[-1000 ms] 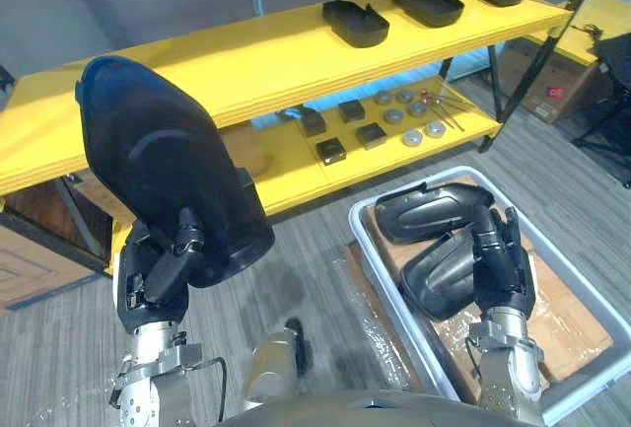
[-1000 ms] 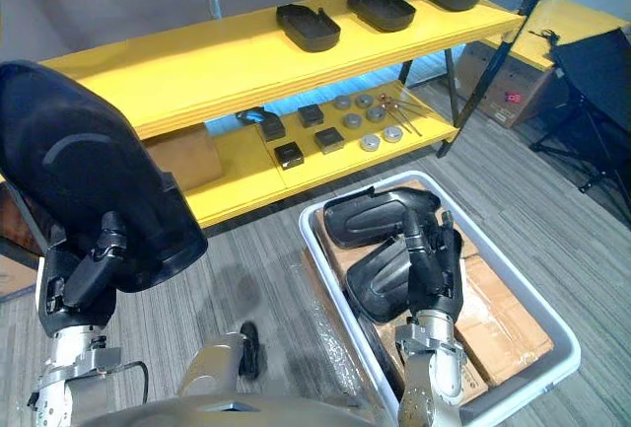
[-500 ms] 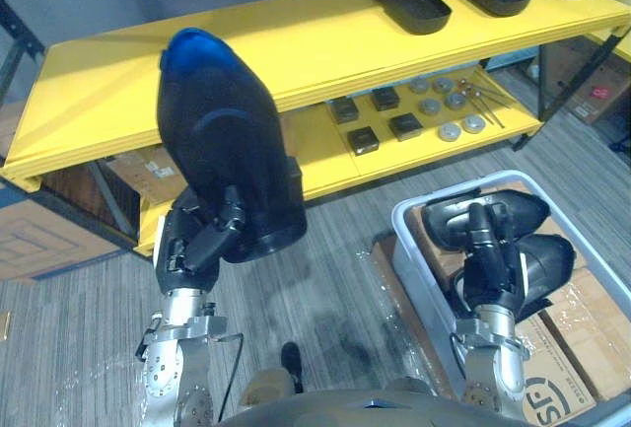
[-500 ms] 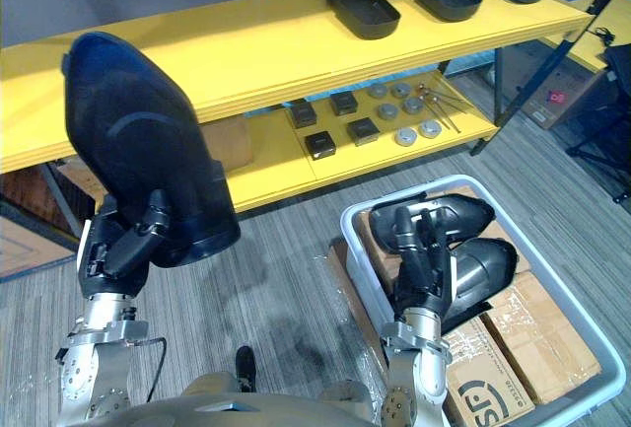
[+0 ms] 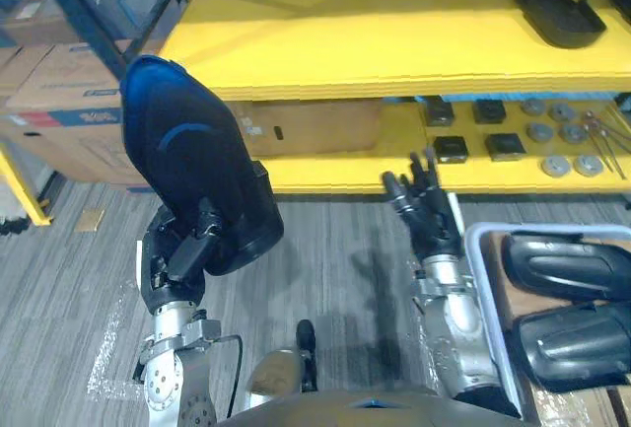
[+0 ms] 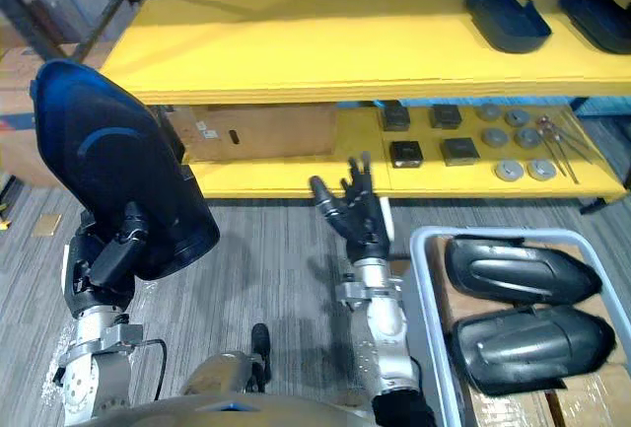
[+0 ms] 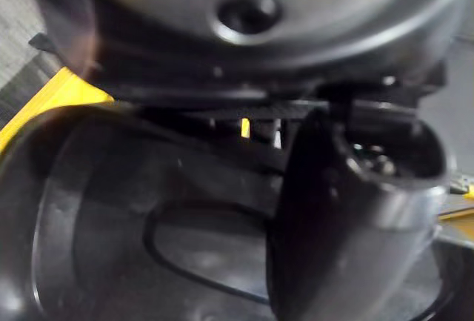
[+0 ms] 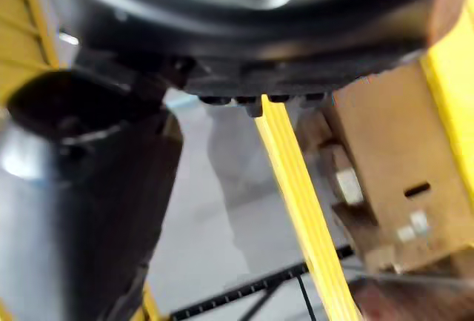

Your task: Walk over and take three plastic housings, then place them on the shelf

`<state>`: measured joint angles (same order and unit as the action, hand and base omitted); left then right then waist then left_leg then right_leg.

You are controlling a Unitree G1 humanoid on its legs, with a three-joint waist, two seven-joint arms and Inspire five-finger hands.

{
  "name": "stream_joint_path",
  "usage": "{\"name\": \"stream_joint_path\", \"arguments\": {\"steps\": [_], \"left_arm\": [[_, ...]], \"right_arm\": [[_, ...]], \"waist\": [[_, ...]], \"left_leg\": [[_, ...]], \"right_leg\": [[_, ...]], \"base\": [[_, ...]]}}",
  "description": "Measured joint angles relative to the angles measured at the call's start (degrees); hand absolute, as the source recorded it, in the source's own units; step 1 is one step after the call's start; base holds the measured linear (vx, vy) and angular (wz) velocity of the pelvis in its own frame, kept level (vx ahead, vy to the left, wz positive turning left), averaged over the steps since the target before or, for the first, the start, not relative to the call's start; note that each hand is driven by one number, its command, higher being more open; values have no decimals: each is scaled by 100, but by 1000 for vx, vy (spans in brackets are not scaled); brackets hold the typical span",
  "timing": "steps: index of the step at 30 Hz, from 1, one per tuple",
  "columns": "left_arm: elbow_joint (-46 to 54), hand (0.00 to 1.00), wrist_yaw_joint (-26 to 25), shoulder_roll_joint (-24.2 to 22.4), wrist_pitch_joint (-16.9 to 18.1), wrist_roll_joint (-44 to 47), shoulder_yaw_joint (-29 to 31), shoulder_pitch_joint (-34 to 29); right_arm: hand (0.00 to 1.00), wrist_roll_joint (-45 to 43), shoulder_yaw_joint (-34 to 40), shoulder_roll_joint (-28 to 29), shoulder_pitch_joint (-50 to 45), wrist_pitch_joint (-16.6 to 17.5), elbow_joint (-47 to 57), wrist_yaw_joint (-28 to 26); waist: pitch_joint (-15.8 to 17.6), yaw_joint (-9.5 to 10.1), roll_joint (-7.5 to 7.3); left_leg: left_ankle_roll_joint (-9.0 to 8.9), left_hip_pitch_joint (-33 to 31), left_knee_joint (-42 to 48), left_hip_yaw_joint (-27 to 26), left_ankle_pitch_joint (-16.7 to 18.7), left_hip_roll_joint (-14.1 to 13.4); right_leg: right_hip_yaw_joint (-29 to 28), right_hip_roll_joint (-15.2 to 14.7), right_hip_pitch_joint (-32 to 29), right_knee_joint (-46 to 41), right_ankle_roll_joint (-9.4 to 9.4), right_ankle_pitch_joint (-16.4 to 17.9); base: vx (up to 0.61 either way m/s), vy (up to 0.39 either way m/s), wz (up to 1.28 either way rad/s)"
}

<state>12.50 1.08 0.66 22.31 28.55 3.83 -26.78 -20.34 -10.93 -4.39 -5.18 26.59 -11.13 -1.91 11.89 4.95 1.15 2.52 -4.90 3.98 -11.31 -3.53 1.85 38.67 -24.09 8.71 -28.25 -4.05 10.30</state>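
Housing (image 5: 187, 166) gripped upright in L hand (image 5: 177, 254), fingers curled on it, in front of shelf (image 5: 375, 42), not yet placed; R hand (image 5: 426, 218) empty, fingers spread; 3 housings (image 6: 508, 18) on shelf top, 2 spare housings (image 6: 518, 269) in bin (image 6: 422, 279) by shelf's right end.

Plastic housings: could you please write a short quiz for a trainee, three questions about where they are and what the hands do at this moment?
1. True or false: the right hand holds a housing.
2. How many housings lie in the grey bin? A one, B two, C four.
3. Fill in: the raised housing is gripped by the ___ hand.
Key: 1 false, it is open and empty; 2 B; 3 left, the left hand.
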Motion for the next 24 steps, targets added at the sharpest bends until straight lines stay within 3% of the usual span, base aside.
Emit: {"name": "stream_joint_path", "arguments": {"steps": [1, 2, 3, 4, 5, 8, 11, 12, 16, 17, 22, 24], "left_arm": [[3, 0, 33, 2, 0, 1, 23, -1], [40, 0, 41, 37, 0, -3, 66, 21], [43, 0, 39, 72, -1, 3, 76, 86], [42, 0, 30, 90, -1, 7, 103, 226], [35, 0, 27, 96, -1, 8, 153, 331], [-115, 0, -10, 172, -2, 7, 129, 377], [-191, 0, -7, 261, -1, 5, 51, 358], [-193, 0, 20, 293, 1, 3, 4, 354], [-354, 0, 167, 327, 5, 6, -123, 343], [-374, 0, 214, 318, 5, -24, -145, 331], [-370, 0, 430, 324, 19, -237, -401, 423], [-367, 0, 457, 331, 20, -262, -479, 534]], "right_arm": [[100, 66, -61, 24, -7, -2, -73, 5], [100, 211, -111, 96, -44, -3, -188, 10], [100, 211, -115, 119, -88, -2, -189, 1], [100, 210, -100, 129, -138, -3, -187, 2], [100, 209, -50, 135, -150, -2, -184, 5], [100, 199, 145, 136, -283, -1, -77, -13], [100, 188, 272, 124, -518, 3, 261, -39], [100, 196, 309, 94, -533, 8, 322, -99], [100, 187, 328, -24, -573, 8, 323, -78], [100, 196, 378, -11, -595, 7, 324, -19], [100, 205, 912, -29, -746, 11, 392, 304], [100, 201, 1058, -53, -720, 53, 398, 422]], "waist": [[6, -15, 10], [-2, -82, 38], [0, -102, 42], [6, -167, 52], [8, -204, 54], [9, -240, 49], [-10, -393, -55], [-38, -385, -180], [-65, -365, -242], [-74, -364, -255], [-92, -445, -200], [3, -531, -153]], "left_leg": [[38, 33, -14, 84, 14, 29], [134, 60, -82, 283, 5, 28], [170, 57, -127, 400, -15, 23], [268, 62, -272, 612, -78, -1], [303, 75, -399, 717, -100, -26], [293, 169, -401, 771, -104, -43], [251, 210, -416, 997, -86, 73], [218, 212, -420, 1034, -63, 161], [114, 232, -422, 1105, 33, 205], [74, 230, -418, 1081, 77, 209], [-40, 101, 179, 667, 435, 55], [8, 145, 727, 383, 878, -81]], "right_leg": [[-225, -22, -113, -221, 194, -119], [-818, 133, -356, -475, 314, -122], [-1097, 344, -445, -436, 234, 41], [-1481, 764, -634, -221, 192, 305], [-1674, 1097, -874, 34, 236, 396], [-2072, 1531, -1294, 534, 200, 341], [-2397, 1649, -1367, 1001, 137, 290], [-2480, 1636, -1304, 1276, 161, 250], [-2421, 1673, -1029, 1792, 196, -365], [-2408, 1665, -1007, 1852, 99, -544], [-2502, 1719, -946, 1832, 118, -523], [-2771, 1695, -1330, 703, 156, -302]], "base": [[92, 185, 56], [74, 105, 60], [96, 130, 86], [57, 68, 82], [54, 59, 68], [64, 25, 25], [136, -35, 49], [178, -59, 35], [137, -69, 18], [143, -74, 0], [163, -54, -14], [103, 26, -62]]}}
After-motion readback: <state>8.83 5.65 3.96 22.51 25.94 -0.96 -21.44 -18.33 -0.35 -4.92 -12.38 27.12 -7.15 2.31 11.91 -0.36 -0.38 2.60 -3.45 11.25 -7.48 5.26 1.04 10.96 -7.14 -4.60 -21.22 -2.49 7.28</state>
